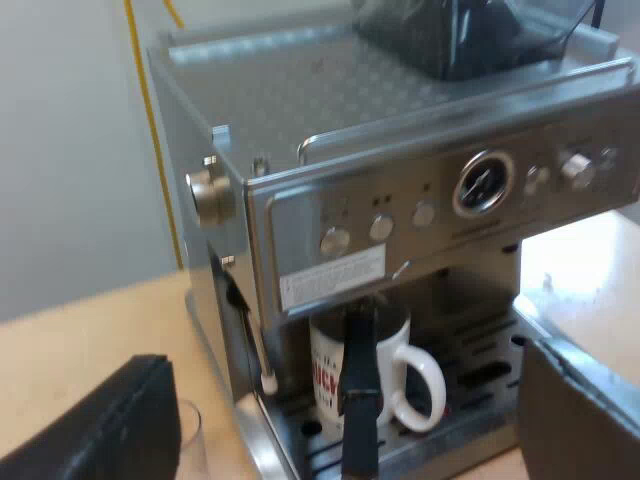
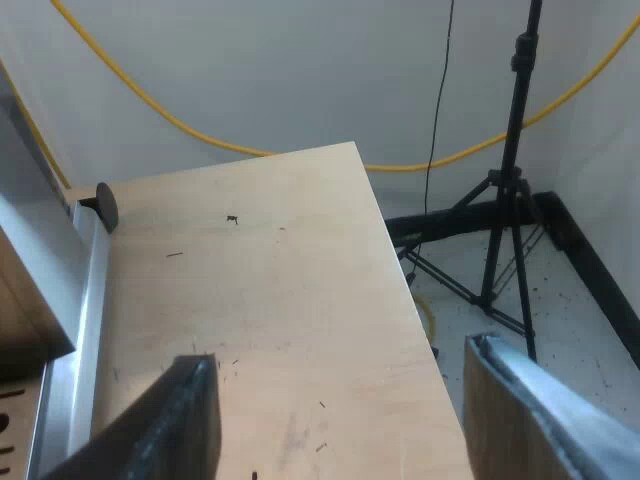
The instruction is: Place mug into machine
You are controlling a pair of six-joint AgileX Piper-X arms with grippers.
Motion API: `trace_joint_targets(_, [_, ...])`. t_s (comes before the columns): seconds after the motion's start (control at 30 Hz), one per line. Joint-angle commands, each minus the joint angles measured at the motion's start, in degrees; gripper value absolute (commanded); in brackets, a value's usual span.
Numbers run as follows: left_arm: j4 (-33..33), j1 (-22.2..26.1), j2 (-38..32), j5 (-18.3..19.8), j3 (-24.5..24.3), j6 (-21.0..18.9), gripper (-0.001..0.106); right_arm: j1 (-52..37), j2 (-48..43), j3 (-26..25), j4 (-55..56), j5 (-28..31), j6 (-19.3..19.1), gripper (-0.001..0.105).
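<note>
The espresso machine [image 1: 400, 200] stands close before my left gripper [image 1: 340, 400], with the bean hopper [image 1: 460, 35] on its top. A white mug [image 1: 385, 365] with red lettering stands upright on the drip tray [image 1: 480, 375] under the machine's front, its handle turned outward. The holder's dark handle [image 1: 358, 385] sticks out from the machine's front, across the mug. My left gripper is open and apart from the mug, nothing between its fingers. My right gripper [image 2: 340, 400] hangs open over bare wooden table [image 2: 270, 290], holding nothing.
A measuring glass [image 1: 192, 440] stands beside the machine, next to one left finger. The machine's metal edge [image 2: 85, 290] borders the table in the right wrist view. Past the table's edge are floor, a black tripod stand [image 2: 510, 180] and a yellow cable [image 2: 200, 130].
</note>
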Motion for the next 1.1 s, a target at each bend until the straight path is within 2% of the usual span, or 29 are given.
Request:
trace_joint_targets(0.03, [0.8, -0.3, -3.9, -0.1, 1.0, -0.1, 0.071, 0.0, -4.5, 0.5, 1.5, -0.1, -0.9, 0.055])
trace_joint_targets(0.33, [11.1, -0.3, -20.4, -0.1, 7.7, -0.1, 0.071, 0.0, -17.2, 0.7, 8.4, -0.1, -0.8, 0.055])
trace_joint_targets(0.6, [20.2, -0.3, -31.2, -0.1, 9.3, -0.1, 0.071, 0.0, -25.3, 0.7, 16.0, 0.1, -0.7, 0.055])
trace_joint_targets(0.73, [23.6, -0.1, -31.2, 0.2, 9.1, -0.1, 0.071, 0.0, -28.9, 0.7, 19.6, 0.1, 0.3, 0.055])
trace_joint_targets(1.1, [23.6, -0.1, -31.2, 0.4, 9.1, 2.0, 0.071, 0.0, -29.9, 2.5, 21.3, 0.1, 1.4, 0.055])
